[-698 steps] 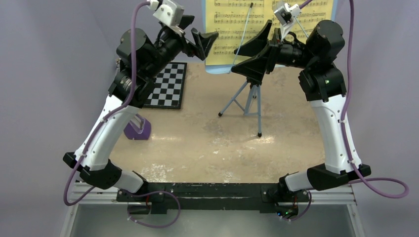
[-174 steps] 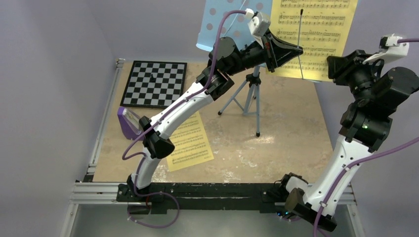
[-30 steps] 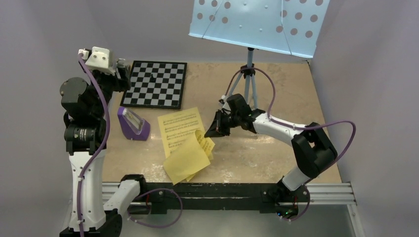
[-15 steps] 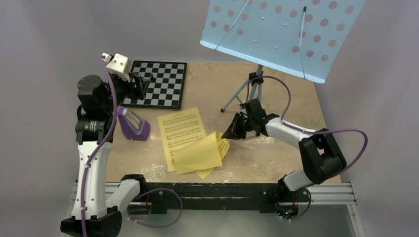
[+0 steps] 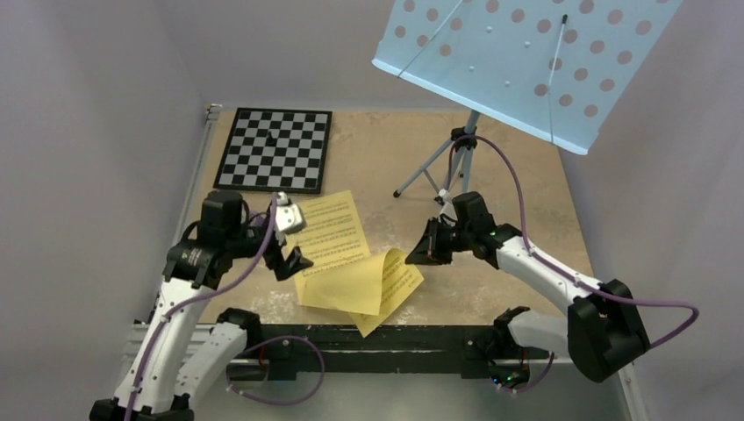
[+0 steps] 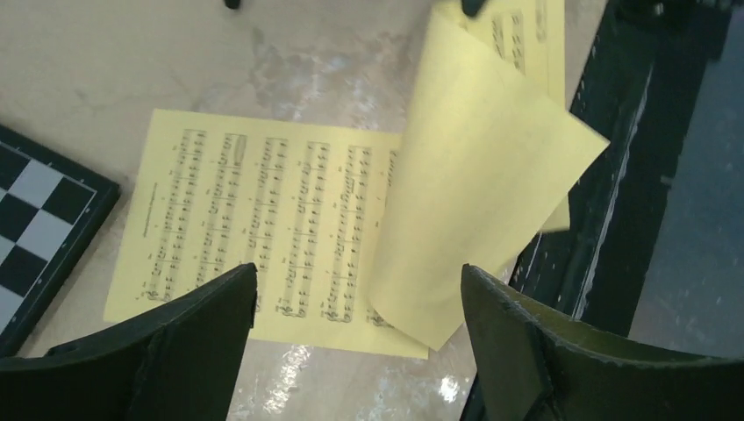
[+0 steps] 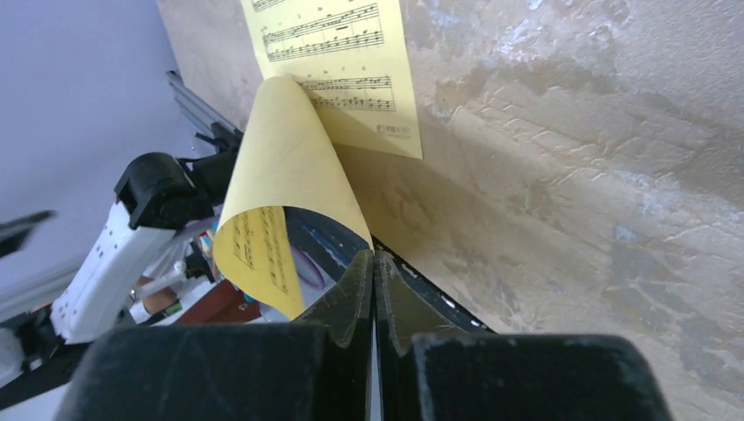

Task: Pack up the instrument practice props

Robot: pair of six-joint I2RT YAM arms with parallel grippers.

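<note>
1. My right claw (image 7: 373, 263) is pinched shut on a corner of the curled yellow sheet (image 7: 281, 167), lifting that edge off the table (image 7: 570, 175).
2. My left claw (image 6: 358, 281) hangs wide and empty over the flat yellow sheet (image 6: 263, 219) just beside it.
3. The music stand (image 5: 526, 61) stands unfolded at the far right; the metronome I cannot see.
4. I judge the packing barely begun: both sheets lie loose, the stand is up, and no container is in view.
</note>
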